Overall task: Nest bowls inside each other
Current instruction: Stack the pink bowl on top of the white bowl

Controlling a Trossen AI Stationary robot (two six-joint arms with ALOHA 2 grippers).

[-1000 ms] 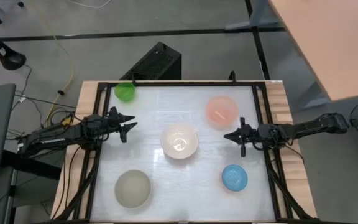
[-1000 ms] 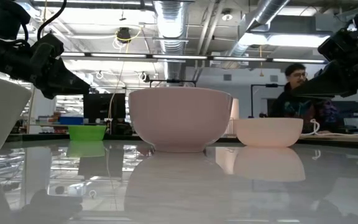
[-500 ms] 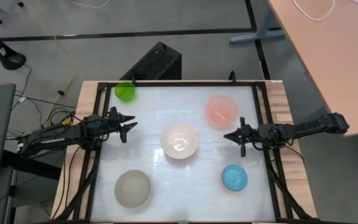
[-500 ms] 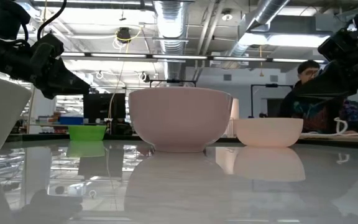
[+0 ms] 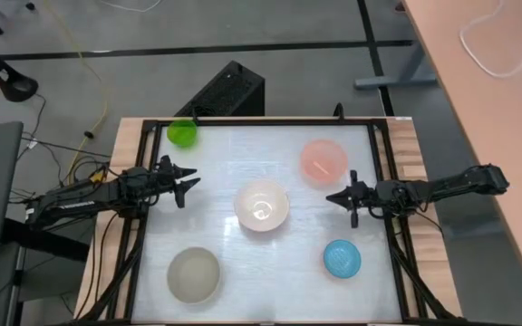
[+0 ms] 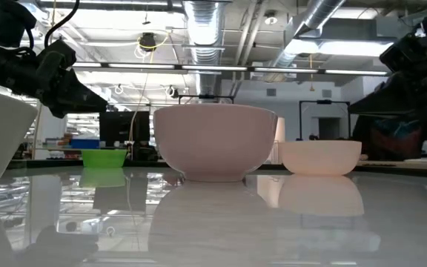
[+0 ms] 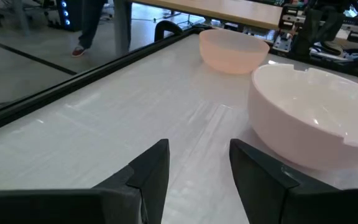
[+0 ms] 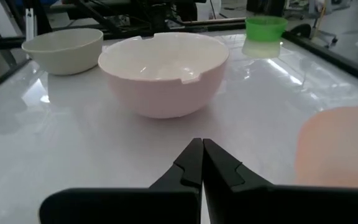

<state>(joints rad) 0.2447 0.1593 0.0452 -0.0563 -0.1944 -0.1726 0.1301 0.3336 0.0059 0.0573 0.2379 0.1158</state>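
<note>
Five bowls stand apart on their bases on the white tabletop: a white bowl (image 5: 262, 205) in the middle, a pink-salmon bowl (image 5: 323, 160) at far right, a green bowl (image 5: 182, 133) in the far left corner, a grey-beige bowl (image 5: 193, 274) at near left, and a light blue bowl (image 5: 342, 258) at near right. My left gripper (image 5: 188, 184) hovers open left of the white bowl (image 7: 309, 124), with nothing between its fingers (image 7: 157, 158). My right gripper (image 5: 331, 197) hovers shut to the right of the white bowl (image 8: 163, 71), pointing at it.
Black frame rails (image 5: 383, 172) run along the table's edges. A black box (image 5: 229, 91) stands on the floor beyond the far edge, and a wooden desk (image 5: 488, 81) is off to the right. Bare tabletop (image 5: 243, 154) lies between the bowls.
Both grippers and all the bowls have kept still. Beyond the table, a person in the low view has gone toward the right, and the wooden desk in the high view has shifted to the right.
</note>
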